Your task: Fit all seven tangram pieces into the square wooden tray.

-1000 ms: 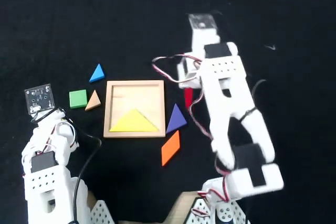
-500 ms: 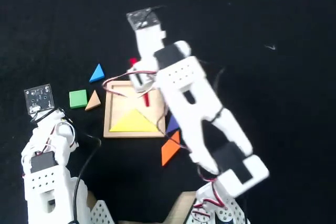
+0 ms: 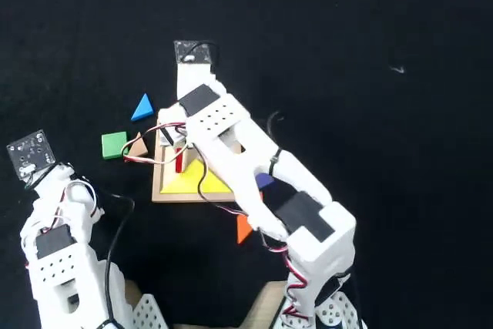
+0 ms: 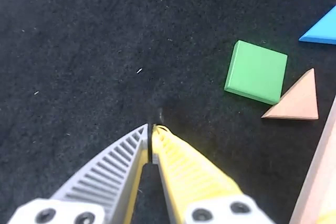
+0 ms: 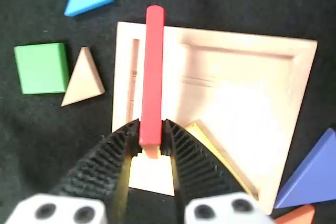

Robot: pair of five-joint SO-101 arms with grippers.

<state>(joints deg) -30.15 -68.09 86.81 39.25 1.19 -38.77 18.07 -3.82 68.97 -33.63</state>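
Observation:
The square wooden tray (image 3: 165, 191) lies at centre left with a yellow triangle (image 3: 202, 182) in its near part. My right gripper (image 5: 152, 136) is shut on a red piece (image 5: 153, 72) held on edge over the tray's (image 5: 226, 39) left side; that red piece (image 3: 179, 161) hangs under the arm. A blue triangle (image 3: 142, 107), green square (image 3: 114, 145) and tan triangle (image 3: 136, 146) lie left of the tray. Purple (image 5: 315, 171) and orange (image 3: 243, 228) pieces lie to its right. My left gripper (image 4: 151, 129) is shut and empty over the cloth, short of the green square (image 4: 256, 72).
Black cloth covers the table. The right arm's white body crosses above the tray's right half and hides much of the purple piece. The far and right parts of the cloth hold nothing.
The right arm has swung left with the red piece, from beside the tray's right edge to over its left side. The left arm's wrist has shifted slightly left.

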